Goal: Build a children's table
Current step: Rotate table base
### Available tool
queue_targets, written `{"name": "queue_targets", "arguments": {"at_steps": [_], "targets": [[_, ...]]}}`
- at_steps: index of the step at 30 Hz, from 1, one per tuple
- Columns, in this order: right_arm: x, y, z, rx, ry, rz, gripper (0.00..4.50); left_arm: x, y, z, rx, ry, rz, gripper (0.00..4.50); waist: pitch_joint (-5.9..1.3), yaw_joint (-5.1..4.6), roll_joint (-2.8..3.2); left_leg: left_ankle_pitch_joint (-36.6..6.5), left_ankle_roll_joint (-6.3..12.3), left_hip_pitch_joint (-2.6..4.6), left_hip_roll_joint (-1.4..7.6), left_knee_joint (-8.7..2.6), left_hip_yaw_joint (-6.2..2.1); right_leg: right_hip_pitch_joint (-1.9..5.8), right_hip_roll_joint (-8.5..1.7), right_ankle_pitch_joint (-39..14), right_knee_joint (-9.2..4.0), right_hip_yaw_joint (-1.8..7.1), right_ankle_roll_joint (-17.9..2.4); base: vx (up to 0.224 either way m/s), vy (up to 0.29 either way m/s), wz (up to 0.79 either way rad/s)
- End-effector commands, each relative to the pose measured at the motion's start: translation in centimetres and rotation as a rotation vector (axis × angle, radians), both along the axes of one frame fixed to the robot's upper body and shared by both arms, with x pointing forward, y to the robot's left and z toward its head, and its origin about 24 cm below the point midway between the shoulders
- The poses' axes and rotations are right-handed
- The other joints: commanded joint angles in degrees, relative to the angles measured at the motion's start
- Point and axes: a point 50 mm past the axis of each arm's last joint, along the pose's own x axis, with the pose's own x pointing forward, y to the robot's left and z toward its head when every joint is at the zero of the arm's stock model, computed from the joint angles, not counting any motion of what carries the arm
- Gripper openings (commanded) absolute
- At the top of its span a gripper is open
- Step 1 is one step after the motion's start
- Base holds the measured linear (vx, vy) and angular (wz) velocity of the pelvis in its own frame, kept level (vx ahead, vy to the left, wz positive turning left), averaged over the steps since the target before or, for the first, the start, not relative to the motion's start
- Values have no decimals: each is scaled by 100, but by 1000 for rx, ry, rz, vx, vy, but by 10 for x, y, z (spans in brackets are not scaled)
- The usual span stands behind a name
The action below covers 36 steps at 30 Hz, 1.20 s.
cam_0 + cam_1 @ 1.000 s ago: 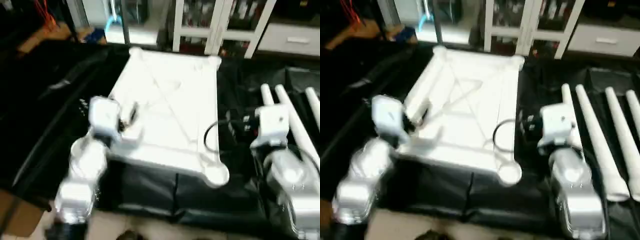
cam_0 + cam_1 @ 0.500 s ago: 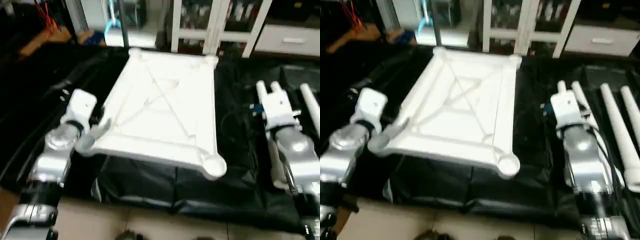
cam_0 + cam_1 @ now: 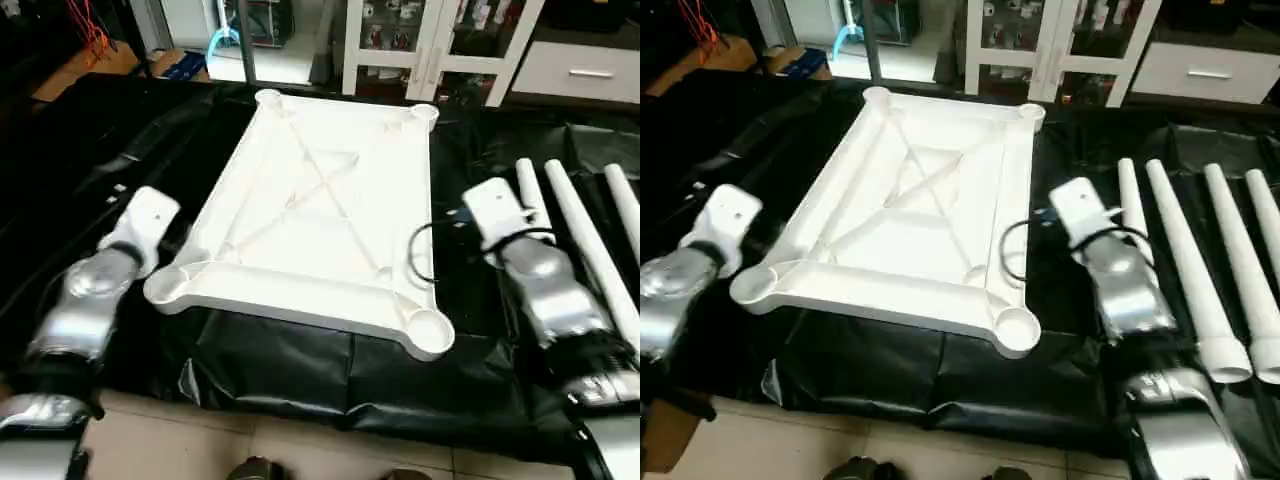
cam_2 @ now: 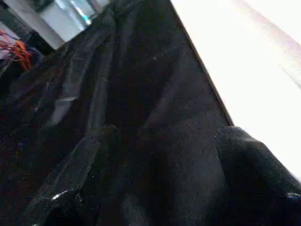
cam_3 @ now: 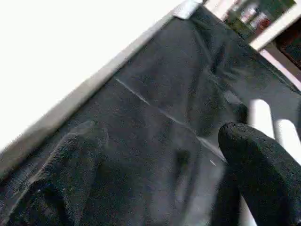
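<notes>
The children's table top (image 3: 330, 210) lies upside down on a black sheet (image 3: 300, 365), X ribs up, with a round socket at each corner. The white legs (image 3: 1185, 270) lie side by side on the sheet to its right. My left gripper (image 4: 164, 160) hovers over the sheet just left of the top's near-left socket (image 3: 170, 285), open with nothing between its fingers. Between the top's right edge (image 5: 94, 84) and the legs, my right gripper (image 5: 160, 155) is also open and holds nothing. Neither gripper touches the top.
A white shelving unit (image 3: 430, 50) and a drawer front (image 3: 580, 72) stand behind the sheet. Pale floor tiles (image 3: 300, 450) run along the near edge. A black cable (image 3: 415, 265) loops off my right wrist over the top's right edge.
My left arm has swung off the top's near-left part to the sheet beside it. The right arm has shifted slightly toward the top's right edge. The camera has also tilted.
</notes>
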Motion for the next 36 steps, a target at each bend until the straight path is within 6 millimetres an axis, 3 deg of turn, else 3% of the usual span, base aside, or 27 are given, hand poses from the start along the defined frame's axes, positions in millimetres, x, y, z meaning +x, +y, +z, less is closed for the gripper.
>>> {"name": "queue_targets", "arguments": {"at_steps": [1,2,3,6,13,20,23,26,28,30,31,32,33,36], "targets": [[3,5,1,15,-7,26,424,-10,-2,-13,-16,88,-55,372,-417,18,-37,-218,657,238,457,-467,-132,174,-387,971,-289,115,-1986,0,0,0],[4,7,0,21,-8,31,424,-12,-2,-14,-19,100,-70,372,-423,64,-65,-197,626,246,468,-472,-87,161,-386,998,-294,128,-1941,0,0,0],[6,10,0,33,-12,38,424,-17,-3,-15,-31,130,-99,372,-430,87,-49,-201,602,265,471,-468,-80,143,-385,1001,-283,124,-1935,0,0,0],[12,19,0,53,-21,61,424,-34,-5,-24,-48,235,-186,372,-416,79,-61,-258,494,211,465,-502,-57,146,-377,932,-274,112,-1889,0,0,0],[21,31,2,96,-35,78,424,-53,-9,-28,-71,303,-248,372,-401,95,-38,-420,469,253,475,-517,5,101,-363,954,-292,128,-1916,0,0,0],[28,45,6,184,-76,69,424,-44,-2,-17,-33,208,-146,372,-369,86,-36,-641,433,244,476,-543,17,99,-369,786,-316,141,-1916,0,0,0],[29,46,8,211,-105,64,424,-43,-2,-15,-33,192,-137,372,-378,90,-30,-552,436,233,475,-544,15,105,-368,947,-307,140,-1902,0,0,0],[29,38,10,235,-142,21,424,-38,4,-4,-6,109,-88,372,-387,95,-29,-448,504,231,471,-527,20,96,-359,1116,-291,134,-1906,0,0,0],[29,22,16,245,-172,-18,424,-31,16,14,-29,17,-20,372,-399,108,0,-335,519,246,460,-507,29,83,-341,1300,-271,126,-1926,0,0,0],[28,15,18,251,-180,-18,424,-31,18,22,-57,-17,-30,372,-413,118,34,17,589,236,450,-466,20,71,-321,1714,-217,101,-1942,0,0,0],[28,13,18,249,-182,-17,424,-31,17,25,-74,-23,-48,372,-406,116,24,106,639,228,450,-457,23,70,-311,1811,-208,90,-1939,0,0,0],[27,10,19,238,-183,-15,424,-31,16,27,-92,-25,-65,372,-406,123,67,110,653,225,445,-450,23,74,-317,1801,-205,83,-1937,0,0,0],[26,7,19,214,-184,-12,424,-31,13,30,-125,-27,-94,372,-399,115,35,90,648,233,447,-459,32,69,-310,1767,-226,82,-1936,0,0,0],[26,4,19,185,-189,-13,424,-28,12,28,-130,-25,-87,372,-386,130,28,-148,593,236,447,-473,53,66,-317,1526,-250,94,-1974,0,0,0]]}}
